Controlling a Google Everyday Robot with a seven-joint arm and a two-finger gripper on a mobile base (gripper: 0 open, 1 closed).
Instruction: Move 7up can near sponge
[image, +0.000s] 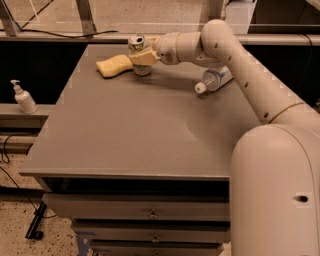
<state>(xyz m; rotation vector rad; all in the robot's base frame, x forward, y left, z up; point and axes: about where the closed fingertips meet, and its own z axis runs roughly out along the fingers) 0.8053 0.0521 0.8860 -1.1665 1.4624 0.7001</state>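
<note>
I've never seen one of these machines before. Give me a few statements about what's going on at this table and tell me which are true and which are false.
1. The gripper is at the far end of the table, with its jaws closed around the can. True.
2. The sponge lies to the right of the can in the picture. False: it lies just to the can's left.
3. The bottle stands upright. False: it lies on its side, on the right part of the table.
4. A pump bottle stands off the table, on a ledge at the left. True.
</note>
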